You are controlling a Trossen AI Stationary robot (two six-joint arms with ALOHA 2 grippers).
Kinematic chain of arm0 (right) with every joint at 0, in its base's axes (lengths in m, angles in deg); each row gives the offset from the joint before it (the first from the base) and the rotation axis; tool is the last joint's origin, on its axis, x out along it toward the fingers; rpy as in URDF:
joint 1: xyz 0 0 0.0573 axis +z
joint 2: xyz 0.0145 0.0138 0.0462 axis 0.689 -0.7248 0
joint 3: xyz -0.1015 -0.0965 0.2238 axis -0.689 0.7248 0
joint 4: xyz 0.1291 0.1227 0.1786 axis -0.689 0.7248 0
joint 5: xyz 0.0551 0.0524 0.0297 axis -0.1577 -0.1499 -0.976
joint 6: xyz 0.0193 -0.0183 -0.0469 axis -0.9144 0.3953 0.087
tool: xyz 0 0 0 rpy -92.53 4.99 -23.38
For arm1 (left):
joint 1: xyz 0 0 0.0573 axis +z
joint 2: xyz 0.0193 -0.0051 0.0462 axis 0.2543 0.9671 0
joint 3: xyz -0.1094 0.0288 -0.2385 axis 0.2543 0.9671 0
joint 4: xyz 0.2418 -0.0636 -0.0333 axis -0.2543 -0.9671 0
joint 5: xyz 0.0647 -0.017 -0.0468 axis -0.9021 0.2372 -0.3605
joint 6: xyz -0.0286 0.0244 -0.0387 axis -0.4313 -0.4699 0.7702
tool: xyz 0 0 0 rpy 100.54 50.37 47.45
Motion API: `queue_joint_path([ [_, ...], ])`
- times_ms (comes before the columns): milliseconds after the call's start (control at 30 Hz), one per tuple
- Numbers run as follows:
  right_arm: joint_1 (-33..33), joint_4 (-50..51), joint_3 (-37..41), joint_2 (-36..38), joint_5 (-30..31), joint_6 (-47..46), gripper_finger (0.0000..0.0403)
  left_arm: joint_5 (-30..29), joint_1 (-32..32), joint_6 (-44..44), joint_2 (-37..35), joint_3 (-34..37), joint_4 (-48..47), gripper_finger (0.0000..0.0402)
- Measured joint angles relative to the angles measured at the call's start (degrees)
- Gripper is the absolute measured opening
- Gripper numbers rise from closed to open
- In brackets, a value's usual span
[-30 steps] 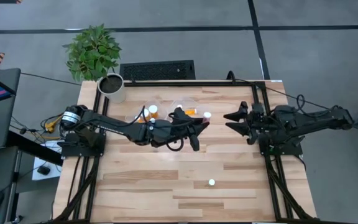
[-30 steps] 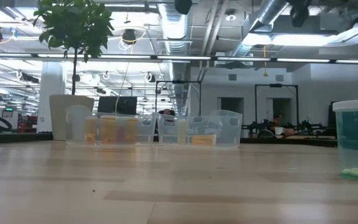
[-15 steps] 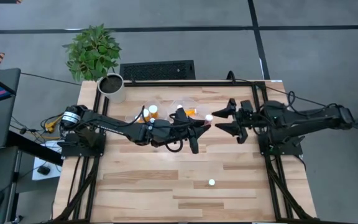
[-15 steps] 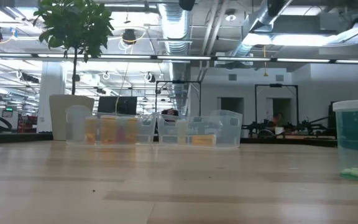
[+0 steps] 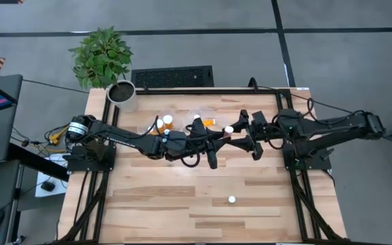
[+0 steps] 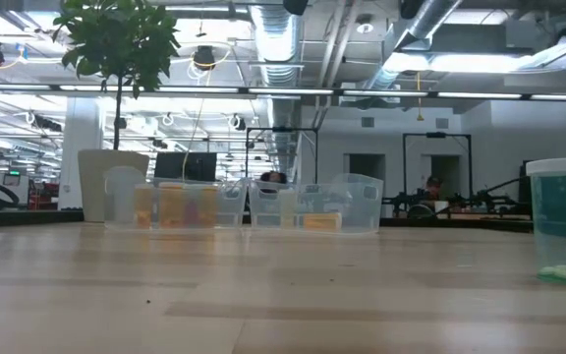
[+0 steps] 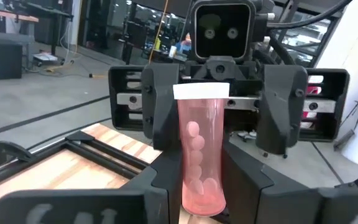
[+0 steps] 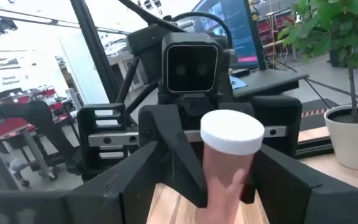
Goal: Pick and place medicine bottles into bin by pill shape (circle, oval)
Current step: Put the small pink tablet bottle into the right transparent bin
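Observation:
My left gripper (image 5: 218,135) is over the table's middle, shut on a translucent pink-red medicine bottle (image 7: 201,149) with a white cap (image 5: 229,129). Several pale pills show inside the bottle. My right gripper (image 5: 248,133) is open and faces the left one. Its two fingers stand on either side of the bottle's cap end (image 8: 232,132) without touching it. Another capped bottle (image 5: 231,199) stands upright on its base on the near part of the table, and also shows in the low view (image 6: 561,221). My left gripper pinches the bottle's base end (image 7: 202,198) between its two fingers. The fingers come level from the table's left, and the bottle sticks up above them. The bottle is about upright, cap up, lifted clear of the table.
Two clear trays (image 5: 156,129) (image 5: 201,114) stand at the far middle of the table with orange bottles in them, and show in the low view (image 6: 175,205) (image 6: 312,206). A white plant pot (image 5: 123,95) stands at the far left corner. The near half of the tabletop is bare wood apart from the one bottle.
My right gripper has moved toward the table's left, up to the bottle in my left gripper. Its open fingers now stand on either side of the cap end.

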Motion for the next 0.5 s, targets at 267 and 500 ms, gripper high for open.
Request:
queue_joint_path([
  [267, 0.00, -0.07, -0.23, 0.07, 0.01, 0.04, 0.0188, -0.02, -0.02, 0.00, 0.00, 0.02, -0.10, 0.0077],
  [500, 0.00, 1.29, -0.25, 0.09, 0.06, 0.04, 0.0143, 0.06, -0.04, 0.01, 0.00, 0.07, -0.26, 0.0077],
])
